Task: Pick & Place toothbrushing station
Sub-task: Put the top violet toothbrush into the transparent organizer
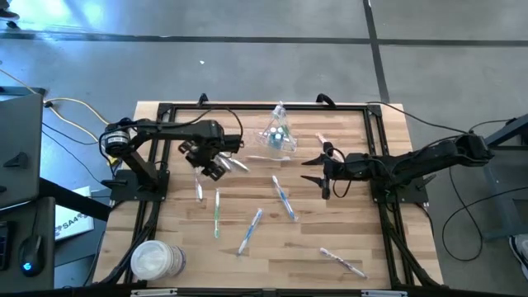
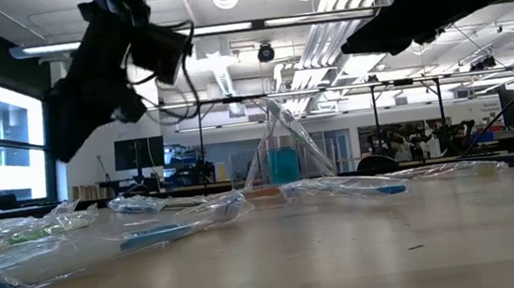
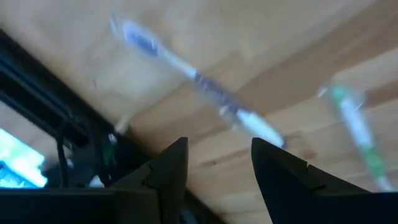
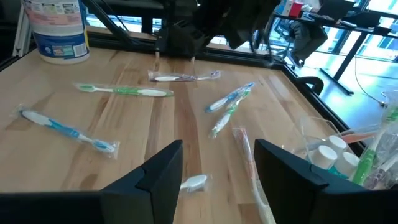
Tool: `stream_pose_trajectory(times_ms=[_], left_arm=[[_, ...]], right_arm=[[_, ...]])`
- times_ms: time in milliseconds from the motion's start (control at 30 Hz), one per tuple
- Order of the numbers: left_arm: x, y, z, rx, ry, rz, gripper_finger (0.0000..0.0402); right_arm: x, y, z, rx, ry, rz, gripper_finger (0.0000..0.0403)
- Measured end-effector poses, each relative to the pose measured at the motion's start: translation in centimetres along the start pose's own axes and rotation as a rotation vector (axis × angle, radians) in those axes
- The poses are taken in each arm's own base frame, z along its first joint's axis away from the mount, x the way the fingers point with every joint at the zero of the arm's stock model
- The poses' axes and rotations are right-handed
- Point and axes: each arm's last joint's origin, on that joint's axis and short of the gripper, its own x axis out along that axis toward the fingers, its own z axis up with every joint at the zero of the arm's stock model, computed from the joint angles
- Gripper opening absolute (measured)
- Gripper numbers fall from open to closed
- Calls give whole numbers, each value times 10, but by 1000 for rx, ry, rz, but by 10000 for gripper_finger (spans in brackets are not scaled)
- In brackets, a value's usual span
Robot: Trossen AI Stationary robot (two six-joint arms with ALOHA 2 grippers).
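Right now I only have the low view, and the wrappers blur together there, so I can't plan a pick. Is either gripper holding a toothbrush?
Observer: No. The left gripper and the right gripper are both open and empty, above the table.
Operator: What lies nearest the left one?
Observer: A pale toothbrush, loose on the wood just beside it.
Operator: And the cup?
Observer: The clear cup sits between the two arms, near the edge far from your camera, with brushes in it.

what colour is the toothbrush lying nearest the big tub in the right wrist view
Green and white toothbrush, clearest in the right wrist view.
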Motion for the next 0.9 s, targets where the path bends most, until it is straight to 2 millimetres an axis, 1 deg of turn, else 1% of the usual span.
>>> stream_pose_trajectory(times_ms=[133, 233, 367, 533, 900], left_arm=[[17, 6, -7, -29, 81, 65, 173], [26, 8, -7, -38, 76, 97, 173], [35, 7, -5, -81, 49, 81, 173], [42, 5, -2, -85, 16, 53, 173], [57, 3, 1, -160, -30, 10, 173]], right_arm=[[0, 1, 0, -2, -3, 37, 191], [0, 2, 0, -17, -7, 71, 191], [0, 2, 0, -26, -9, 78, 191], [0, 2, 0, -26, -9, 78, 191], [0, 3, -3, -9, 24, 81, 191]])
